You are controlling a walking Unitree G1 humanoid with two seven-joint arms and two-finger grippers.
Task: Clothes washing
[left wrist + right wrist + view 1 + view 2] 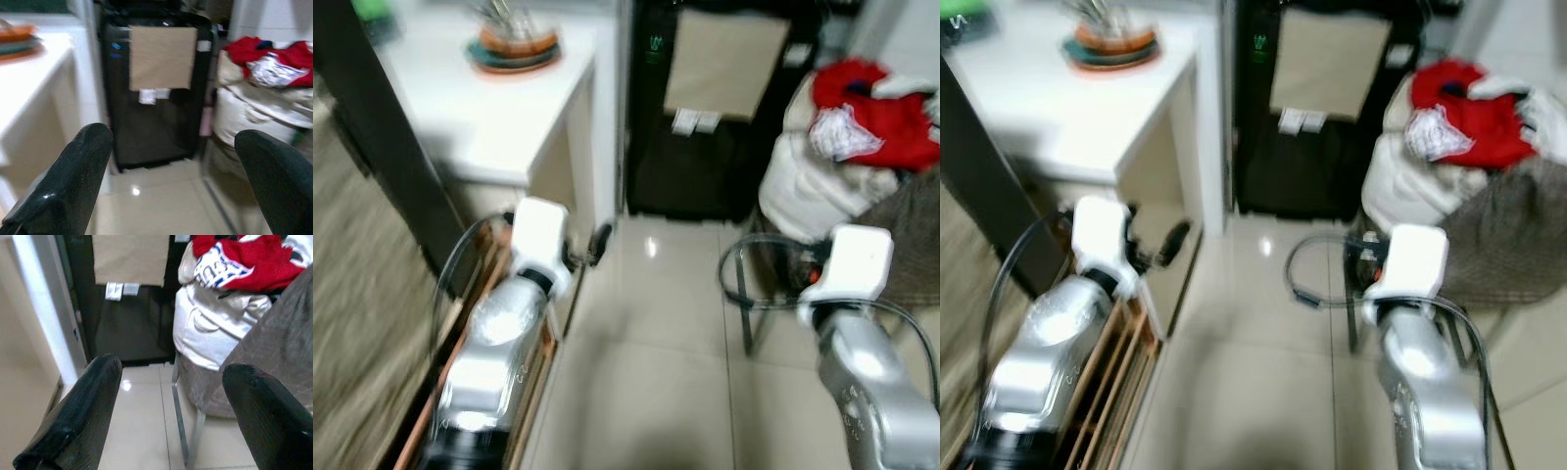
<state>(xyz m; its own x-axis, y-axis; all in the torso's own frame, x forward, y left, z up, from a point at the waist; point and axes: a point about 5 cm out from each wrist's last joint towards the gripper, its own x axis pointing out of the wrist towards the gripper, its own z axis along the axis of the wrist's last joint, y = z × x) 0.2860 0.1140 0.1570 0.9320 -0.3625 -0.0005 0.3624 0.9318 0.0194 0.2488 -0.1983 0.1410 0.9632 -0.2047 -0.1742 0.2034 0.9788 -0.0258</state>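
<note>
A heap of clothes lies on a grey chair [911,220] at the right: a red garment [886,113] on top, with a white patterned piece [215,267], and cream-white garments [808,196] below. A black washing machine [705,147] with a beige sheet [161,56] on its front stands straight ahead against the wall. My left gripper [173,147] is open and empty, held low and pointing at the machine. To its right, my right gripper [168,377] is also open and empty, a short way in front of the chair and the cream-white garments.
A white counter [480,108] at the left carries stacked bowls [514,44]. A dark panel [382,147] and a low wooden rack [1107,387] lie beside my left arm. The chair's metal leg [180,431] stands on the glossy tile floor [646,362] between counter and chair.
</note>
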